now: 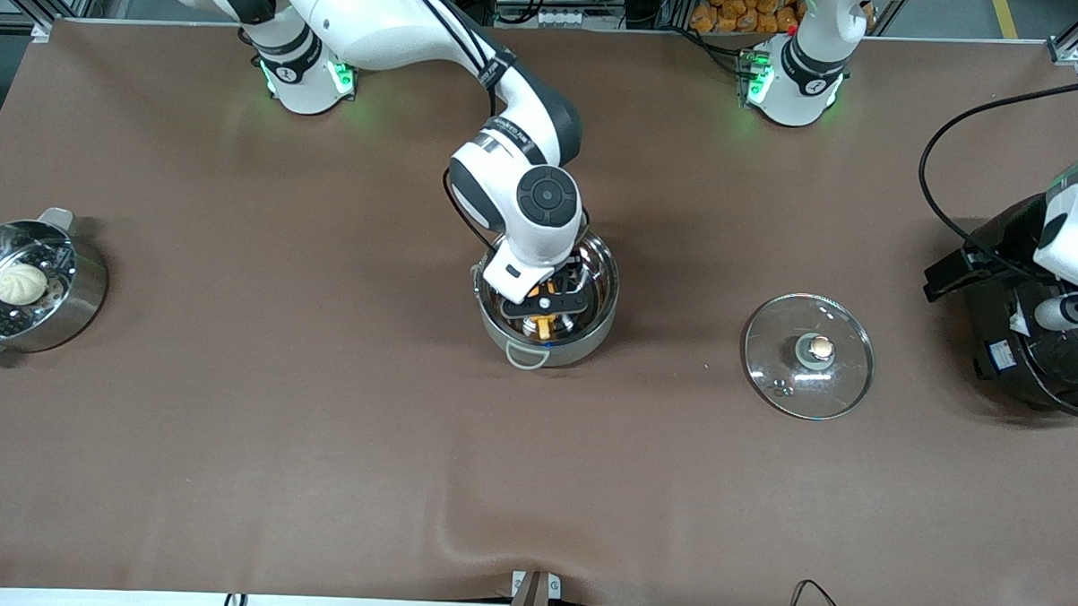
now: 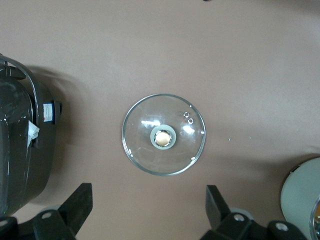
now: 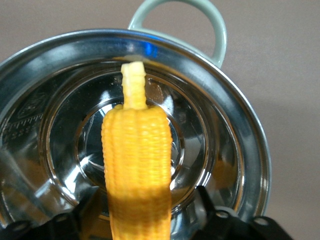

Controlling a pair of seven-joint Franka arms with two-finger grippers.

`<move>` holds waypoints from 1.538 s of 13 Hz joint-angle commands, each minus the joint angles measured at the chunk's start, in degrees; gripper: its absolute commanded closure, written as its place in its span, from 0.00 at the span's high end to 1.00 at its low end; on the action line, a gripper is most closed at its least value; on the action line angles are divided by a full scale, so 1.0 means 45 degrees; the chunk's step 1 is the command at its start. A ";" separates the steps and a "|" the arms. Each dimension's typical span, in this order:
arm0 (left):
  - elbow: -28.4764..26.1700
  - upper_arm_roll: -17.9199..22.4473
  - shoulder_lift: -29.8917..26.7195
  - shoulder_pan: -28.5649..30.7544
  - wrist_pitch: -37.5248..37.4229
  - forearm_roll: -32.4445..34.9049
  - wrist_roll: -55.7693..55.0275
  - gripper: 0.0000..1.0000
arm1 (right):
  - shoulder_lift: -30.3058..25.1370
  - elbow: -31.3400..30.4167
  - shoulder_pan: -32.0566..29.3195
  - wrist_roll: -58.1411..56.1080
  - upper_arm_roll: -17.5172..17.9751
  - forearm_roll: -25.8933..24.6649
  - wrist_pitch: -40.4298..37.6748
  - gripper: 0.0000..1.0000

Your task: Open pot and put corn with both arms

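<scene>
Corn (image 3: 136, 165) between right claw (image 3: 142, 212) fingers — inside pot (image 3: 240, 150).

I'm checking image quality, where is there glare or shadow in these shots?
Right wrist view: bright reflections streak the pot floor around the corn. Left wrist view: small glints on the glass lid. Front view: the steamer pan casts a soft shadow on the table.

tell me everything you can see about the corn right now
The corn is a yellow-orange cob with neat rows of kernels and a short pale stalk end. It sits inside the open steel pot, stalk end toward the pot's loop handle nearest the front camera. The right gripper is down in the pot with its fingers on either side of the cob's thick end and a gap showing, so the cob looks just released. Whether it lies flat on the pot's bottom cannot be told.
</scene>
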 commanded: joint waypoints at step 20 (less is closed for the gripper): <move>-0.0417 -0.0390 -0.0311 0.0236 -0.0382 -0.0284 0.0473 1.00 | -0.5338 -0.2993 -0.9363 -0.9508 -0.0088 -0.0151 -0.2650 1.00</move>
